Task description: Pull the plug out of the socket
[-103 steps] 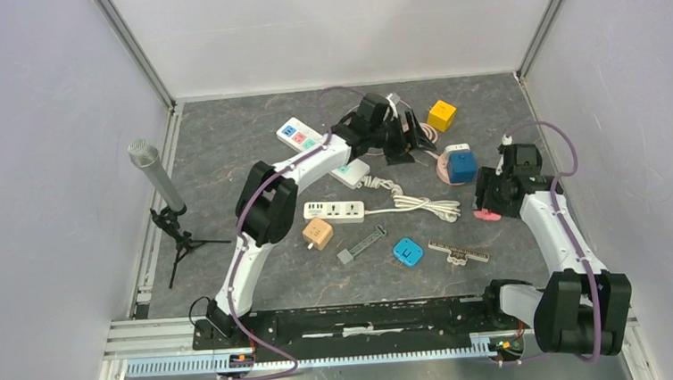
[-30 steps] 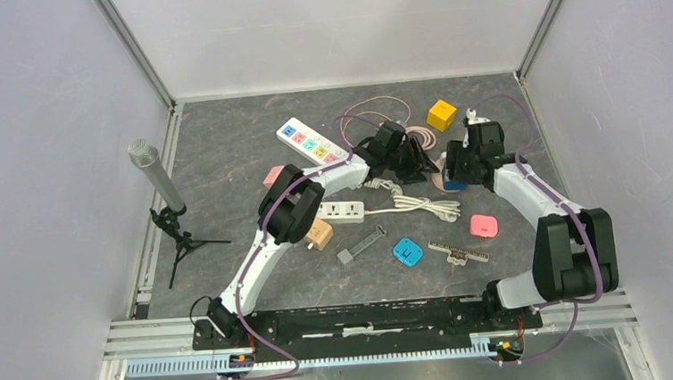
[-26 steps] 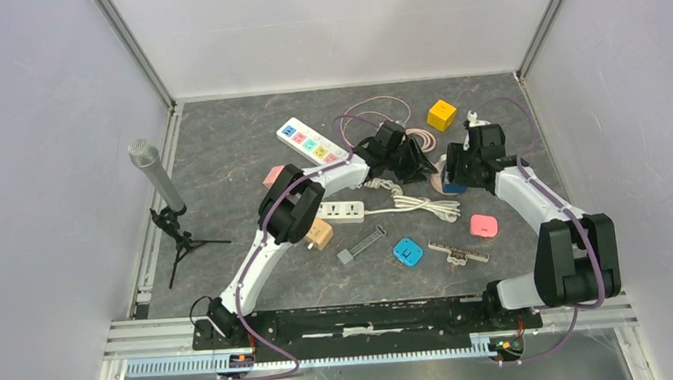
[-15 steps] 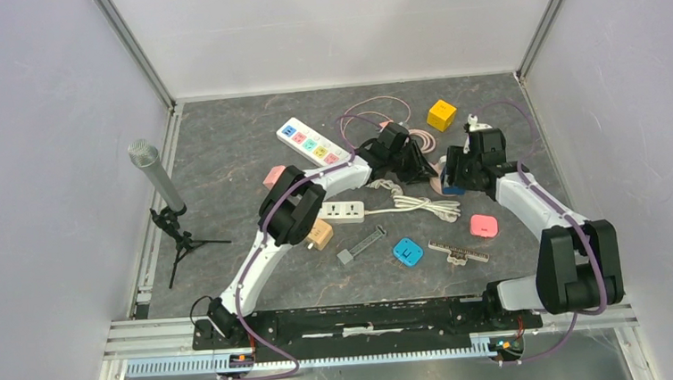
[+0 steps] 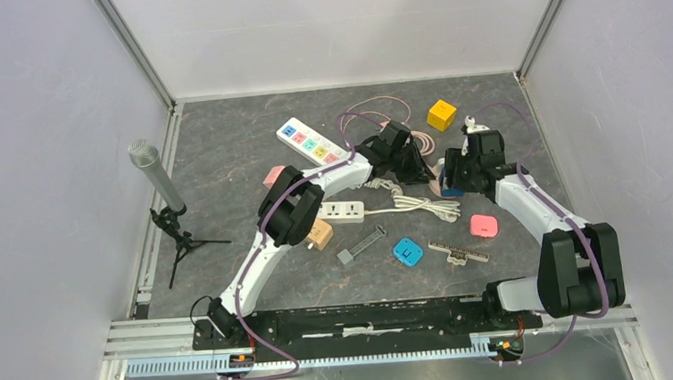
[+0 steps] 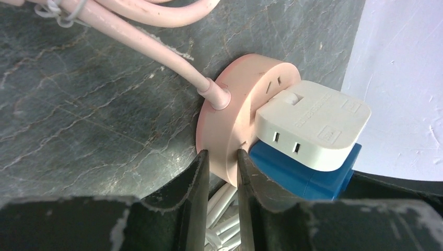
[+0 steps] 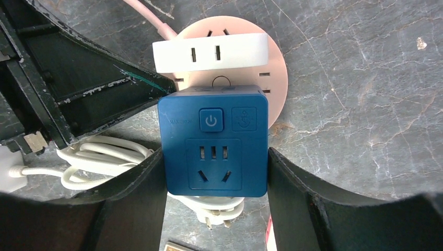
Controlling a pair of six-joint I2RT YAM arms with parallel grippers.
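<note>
Blue plug on pink socket: power symbol, lettering illegible.

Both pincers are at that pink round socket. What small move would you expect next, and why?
Probably the right pincer should pull the blue plug straight up off the pink socket. It presses on both sides of the plug, and the left pincer pinches the socket's rim, which looks set to hold it down.

blue plug flanked by white adapter, left end effector, coiled cable, bare table opposite
</note>
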